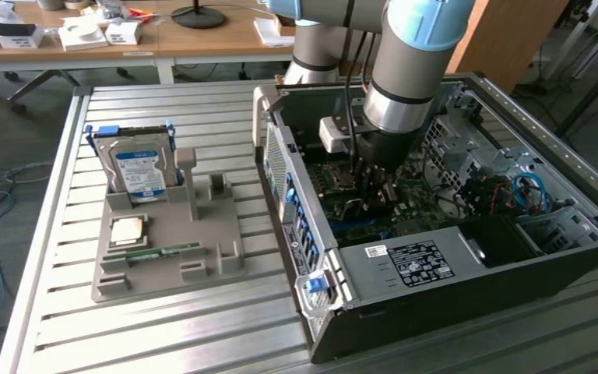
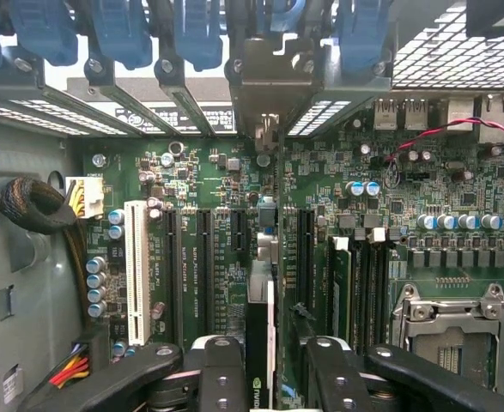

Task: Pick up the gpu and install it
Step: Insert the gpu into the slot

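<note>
- Nearest in our wrist view, our gripper (image 2: 269, 378) has its fingers (image 2: 221, 378) spread either side of the gpu (image 2: 260, 330), apart from it.
- The gpu stands upright in a motherboard (image 2: 234, 197) slot.
- Its bracket (image 2: 269, 86) meets the computer case (image 1: 548, 234) rear.

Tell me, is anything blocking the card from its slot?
Nothing visible does. The gpu sits edge-on at the hand, down among the slots of the motherboard; no cable crosses it.
</note>
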Available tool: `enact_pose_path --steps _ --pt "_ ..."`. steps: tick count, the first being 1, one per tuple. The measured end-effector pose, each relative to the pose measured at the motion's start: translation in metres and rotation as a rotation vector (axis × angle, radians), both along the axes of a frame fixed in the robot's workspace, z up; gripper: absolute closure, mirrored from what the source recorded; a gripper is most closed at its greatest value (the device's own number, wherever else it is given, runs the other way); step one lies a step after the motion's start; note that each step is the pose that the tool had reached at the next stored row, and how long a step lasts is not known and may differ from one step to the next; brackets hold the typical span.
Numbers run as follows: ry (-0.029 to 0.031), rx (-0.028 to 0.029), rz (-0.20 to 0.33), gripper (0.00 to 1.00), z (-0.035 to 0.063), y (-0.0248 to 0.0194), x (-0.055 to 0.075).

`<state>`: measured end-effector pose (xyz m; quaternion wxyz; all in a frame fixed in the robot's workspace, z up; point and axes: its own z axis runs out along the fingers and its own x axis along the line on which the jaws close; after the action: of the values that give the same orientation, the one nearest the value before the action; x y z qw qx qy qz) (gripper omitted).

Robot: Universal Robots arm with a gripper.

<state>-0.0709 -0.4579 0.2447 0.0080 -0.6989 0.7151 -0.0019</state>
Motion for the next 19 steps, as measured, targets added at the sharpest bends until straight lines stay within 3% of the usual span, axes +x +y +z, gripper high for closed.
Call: enact_pose_path --steps 6,19 --pt "-0.0001 0.0001 0.0 0.66 0.0065 0.0 0.0" --pt "-0.0001 0.0001 0.0 0.66 0.0396 0.0001 0.0"
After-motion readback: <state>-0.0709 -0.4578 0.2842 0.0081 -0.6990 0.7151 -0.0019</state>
